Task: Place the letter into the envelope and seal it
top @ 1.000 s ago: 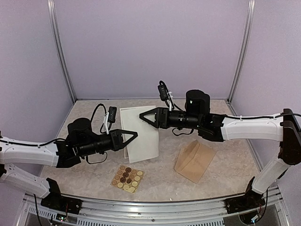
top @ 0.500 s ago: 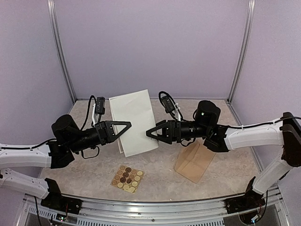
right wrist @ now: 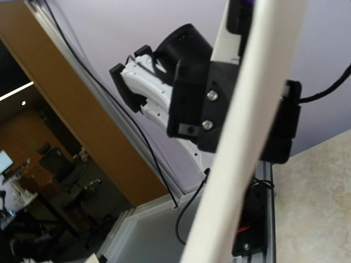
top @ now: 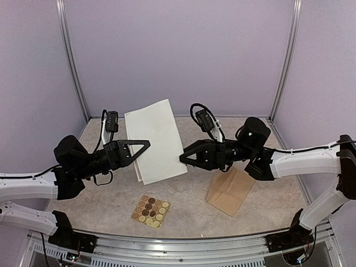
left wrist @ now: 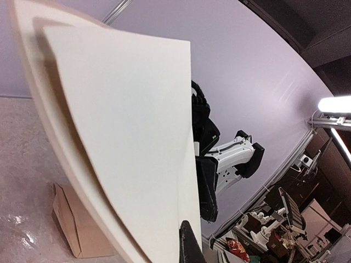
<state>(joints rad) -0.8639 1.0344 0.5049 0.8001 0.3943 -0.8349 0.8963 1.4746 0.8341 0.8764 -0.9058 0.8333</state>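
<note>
- Left gripper (top: pixel 147 145): far to the left of the envelope (top: pixel 230 192) and higher than it. Clenched on the left long edge of the letter (top: pixel 158 133). In the left wrist view one dark finger (left wrist: pixel 189 246) pokes up at the bottom edge, right against the sheet.
- Letter: off the table (top: pixel 267 206), held in the air up and to the left of the envelope, well apart from it. Plain white back faces the top camera. Sheet is tilted, top edge leaning away toward the back wall. Left wrist view shows the paper bowed, with a second layer or fold along its left side; cannot tell which.
- Sticker sheet (top: pixel 151 210): flat on the table, left of the envelope and slightly nearer the arm bases. Small tan sheet with rows of round stickers.
- Right gripper (top: pixel 182 158): just left of the envelope and above it, its tip at the lower right corner of the letter. Right wrist view shows only the paper edge-on (right wrist: pixel 241 126) crossing the frame; own fingers not seen. It is partly open, not clenched on the paper; cannot tell whether it is closing or opening.
- Envelope: tan kraft, lying flat on the table under the right forearm. Also visible in the left wrist view (left wrist: pixel 74 230), below the letter's edge.
</note>
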